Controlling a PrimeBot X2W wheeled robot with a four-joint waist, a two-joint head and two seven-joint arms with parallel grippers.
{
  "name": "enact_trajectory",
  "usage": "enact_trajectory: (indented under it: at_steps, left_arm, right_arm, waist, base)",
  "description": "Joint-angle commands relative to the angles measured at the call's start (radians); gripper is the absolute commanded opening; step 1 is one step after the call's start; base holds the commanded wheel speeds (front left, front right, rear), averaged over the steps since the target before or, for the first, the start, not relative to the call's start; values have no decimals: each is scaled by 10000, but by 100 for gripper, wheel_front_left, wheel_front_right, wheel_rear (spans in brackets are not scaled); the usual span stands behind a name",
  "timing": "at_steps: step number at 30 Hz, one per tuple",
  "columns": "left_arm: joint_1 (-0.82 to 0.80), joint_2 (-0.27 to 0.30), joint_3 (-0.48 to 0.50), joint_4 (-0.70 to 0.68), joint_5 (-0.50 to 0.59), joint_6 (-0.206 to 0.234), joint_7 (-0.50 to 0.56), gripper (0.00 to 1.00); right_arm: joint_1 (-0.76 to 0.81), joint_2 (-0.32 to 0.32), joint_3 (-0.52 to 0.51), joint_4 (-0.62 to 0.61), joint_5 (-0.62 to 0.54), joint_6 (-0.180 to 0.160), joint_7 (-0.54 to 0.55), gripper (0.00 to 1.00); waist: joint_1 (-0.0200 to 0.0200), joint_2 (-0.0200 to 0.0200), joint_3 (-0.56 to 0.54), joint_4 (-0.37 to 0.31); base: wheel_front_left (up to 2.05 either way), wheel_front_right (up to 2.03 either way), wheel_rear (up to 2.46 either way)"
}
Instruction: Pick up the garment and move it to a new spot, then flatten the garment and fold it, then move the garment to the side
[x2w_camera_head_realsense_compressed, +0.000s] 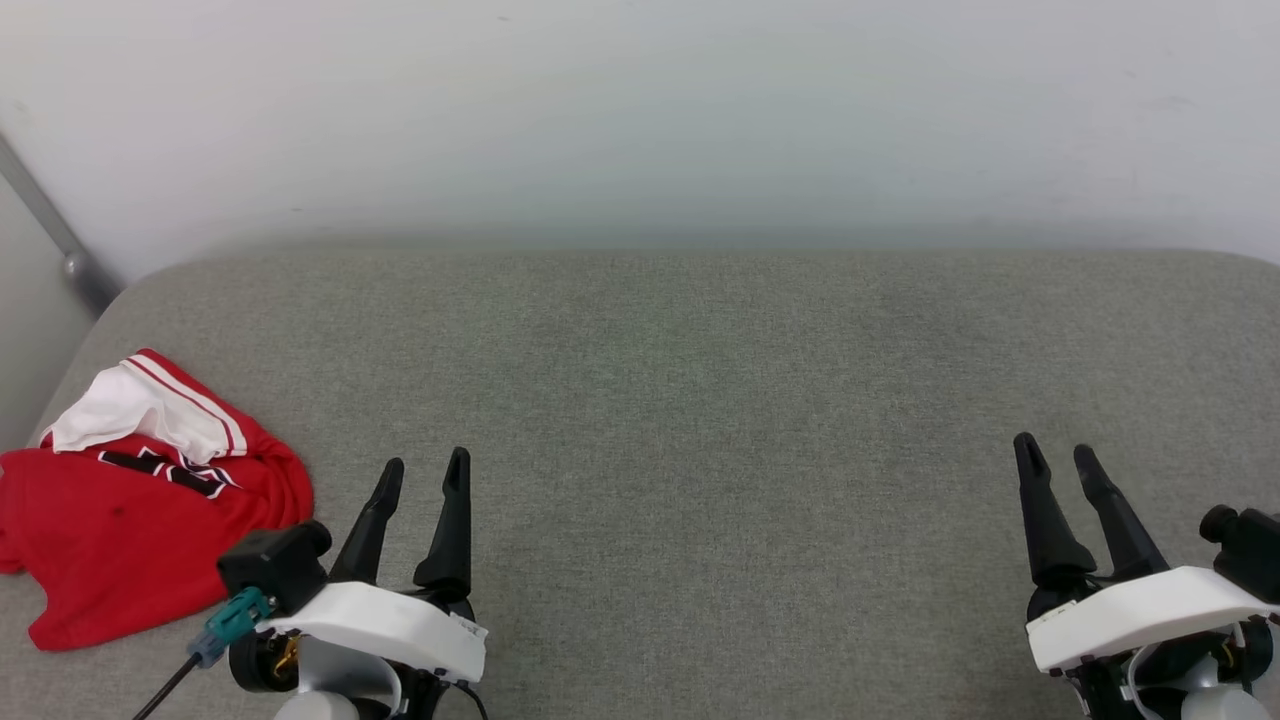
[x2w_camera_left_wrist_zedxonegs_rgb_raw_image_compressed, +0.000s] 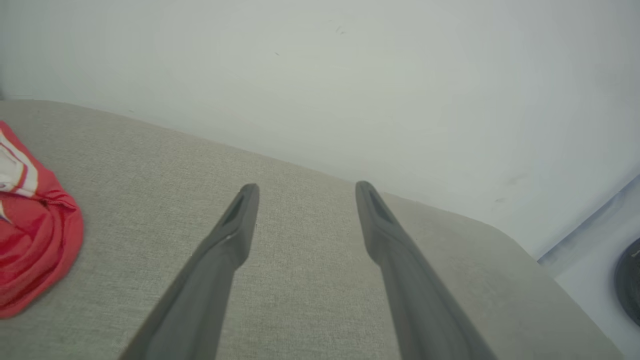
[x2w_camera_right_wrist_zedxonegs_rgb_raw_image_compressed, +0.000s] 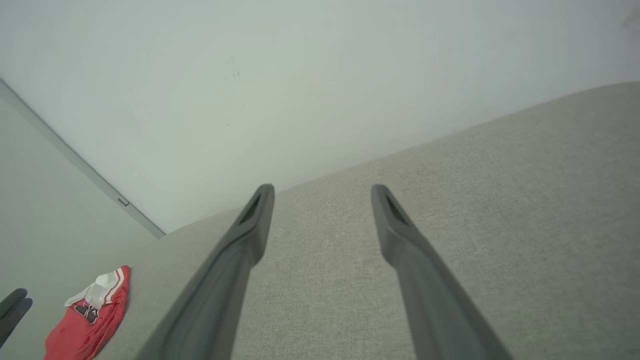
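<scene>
Grey woven upholstery (x2w_camera_head_realsense_compressed: 700, 380) spreads wide under a bare white wall (x2w_camera_head_realsense_compressed: 640, 120), with a slanting metal bar (x2w_camera_head_realsense_compressed: 50, 230) at the far left. The garment (x2w_camera_head_realsense_compressed: 130, 520) lies crumpled at the cushion's left edge, a red heap with one white, stripe-trimmed sleeve flopped on top. It sits just beside the left gripper (x2w_camera_head_realsense_compressed: 425, 460) but apart from it. That gripper's fingers are spread with nothing between them. The right gripper (x2w_camera_head_realsense_compressed: 1055, 446), well apart on the other side, also stands released and empty.

Since the shirt sits so close to the edge, a sideways nudge could probably push it off the cushion. A pinch on the loose sleeve alone might lift one layer and leave the body dragging and twisted, which would make flattening harder.

Folds swallow most of the black lettering, so it cannot be read. The head view's left border crops the heap, and the left wrist view shows its right side only (x2w_camera_left_wrist_zedxonegs_rgb_raw_image_compressed: 35, 235). The right wrist view shows the shirt small and far off (x2w_camera_right_wrist_zedxonegs_rgb_raw_image_compressed: 90, 320). A dark shape (x2w_camera_right_wrist_zedxonegs_rgb_raw_image_compressed: 12, 305) at that view's lower left is too cropped to identify.
</scene>
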Motion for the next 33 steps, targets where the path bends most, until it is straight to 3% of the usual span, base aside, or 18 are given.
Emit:
enact_trajectory:
  at_steps: [1,19,33]
  left_arm:
    - [-165,140,-100,-110,392,102,-120,100]
    - [-256,471,-670,-24,2021,689,-552,100]
    - [-275,473,-855,55,2858,811,-857,100]
  right_arm:
    - [26,7,-24,-255,-409,-2,23,100]
    - [396,11,-129,-1079,-2356,-2,468,100]
    - [559,15,-123,-1391,-3454,-2,540,100]
  waist:
    - [0,0,-5,-1]
    - [0,0,-55,8]
    - [0,0,-74,52]
  base:
    - [0,0,0]
    - [0,0,0]
    - [0,0,0]
